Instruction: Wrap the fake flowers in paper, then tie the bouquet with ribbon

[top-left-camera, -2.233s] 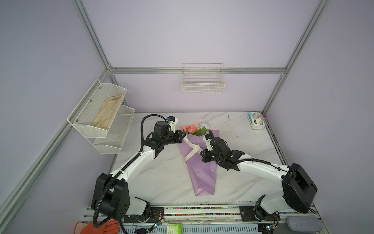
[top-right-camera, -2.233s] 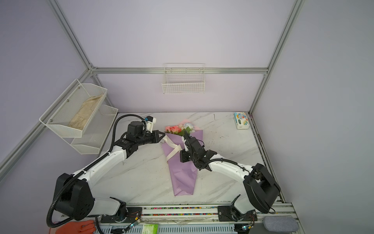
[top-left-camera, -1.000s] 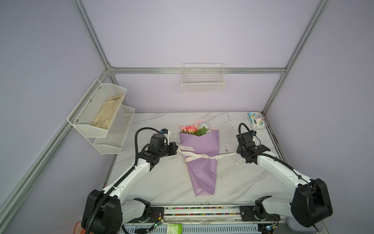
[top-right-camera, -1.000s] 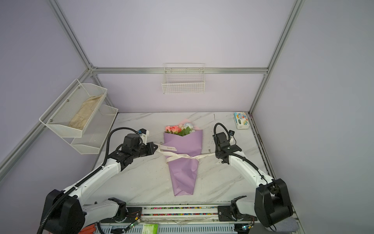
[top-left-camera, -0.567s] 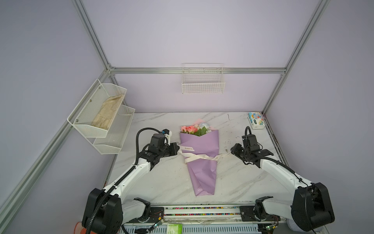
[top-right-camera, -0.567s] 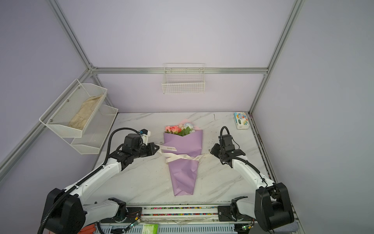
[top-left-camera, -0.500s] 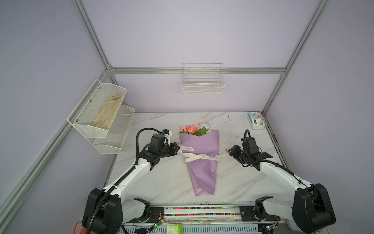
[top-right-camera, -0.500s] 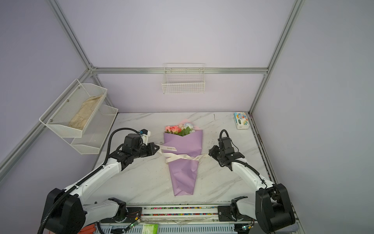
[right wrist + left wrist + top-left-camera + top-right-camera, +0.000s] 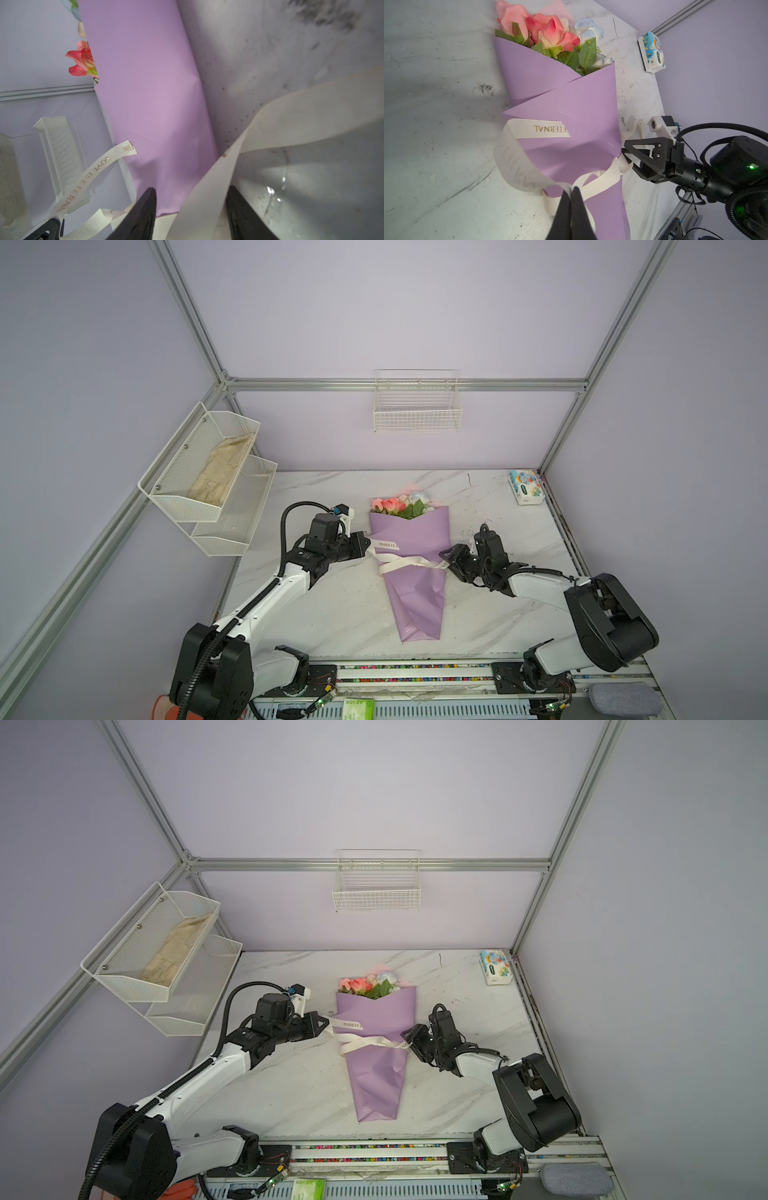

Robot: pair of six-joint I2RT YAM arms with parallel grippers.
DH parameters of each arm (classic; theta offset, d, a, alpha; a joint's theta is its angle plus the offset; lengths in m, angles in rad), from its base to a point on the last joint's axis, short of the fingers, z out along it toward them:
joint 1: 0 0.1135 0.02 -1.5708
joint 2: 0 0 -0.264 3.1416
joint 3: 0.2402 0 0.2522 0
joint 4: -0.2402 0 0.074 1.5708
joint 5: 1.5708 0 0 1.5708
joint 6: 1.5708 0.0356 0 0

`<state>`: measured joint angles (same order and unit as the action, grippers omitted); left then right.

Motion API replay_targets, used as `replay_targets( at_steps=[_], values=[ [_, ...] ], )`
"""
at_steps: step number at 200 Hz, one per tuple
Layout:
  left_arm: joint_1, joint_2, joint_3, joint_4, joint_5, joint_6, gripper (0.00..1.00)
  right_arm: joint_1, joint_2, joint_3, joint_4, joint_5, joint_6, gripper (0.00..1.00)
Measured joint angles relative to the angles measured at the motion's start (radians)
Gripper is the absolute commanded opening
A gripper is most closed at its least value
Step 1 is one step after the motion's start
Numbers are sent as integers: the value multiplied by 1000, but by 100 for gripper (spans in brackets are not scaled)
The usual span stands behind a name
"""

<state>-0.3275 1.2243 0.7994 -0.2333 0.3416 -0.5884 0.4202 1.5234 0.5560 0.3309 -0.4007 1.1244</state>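
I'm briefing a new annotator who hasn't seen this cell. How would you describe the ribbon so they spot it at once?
On the marble tabletop, the bouquet of fake flowers in lilac paper lies mid-table, blooms toward the back wall. Across its waist runs the ribbon, pinched by the left gripper. It is the only cream strip there, lettered in gold.

The bouquet of fake flowers (image 9: 556,108) is wrapped in smooth, matt lilac paper with a few soft creases. Its petals and leaves look like thin cloth. The ribbon (image 9: 529,131) is a cream woven band, slightly shiny, with gold printed letters. The table (image 9: 332,614) has a glossy marble-look top with dark smudges. The fingers (image 9: 563,214) of the left gripper (image 9: 572,188) are matt black plastic. The wall basket (image 9: 417,414) is white coated wire, the side shelves (image 9: 183,506) are white perforated metal, and the frame bar (image 9: 332,384) is dull aluminium.
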Motion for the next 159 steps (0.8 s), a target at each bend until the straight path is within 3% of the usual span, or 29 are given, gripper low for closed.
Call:
replay_targets(
  at_steps=[70,128,146,159],
  values=[
    [0,10,-17,78,22,-47,0,7,-56,11,-33,98,-44,5],
    [1,24,-27,87,23,-56,0,7,-116,64,-141,180,-115,19],
    [1,29,-27,90,26,-56,0,7,-116,65,-151,185,-127,18],
    [2,34,-27,90,31,-56,0,7,-115,65,-154,187,-132,9]
  ],
)
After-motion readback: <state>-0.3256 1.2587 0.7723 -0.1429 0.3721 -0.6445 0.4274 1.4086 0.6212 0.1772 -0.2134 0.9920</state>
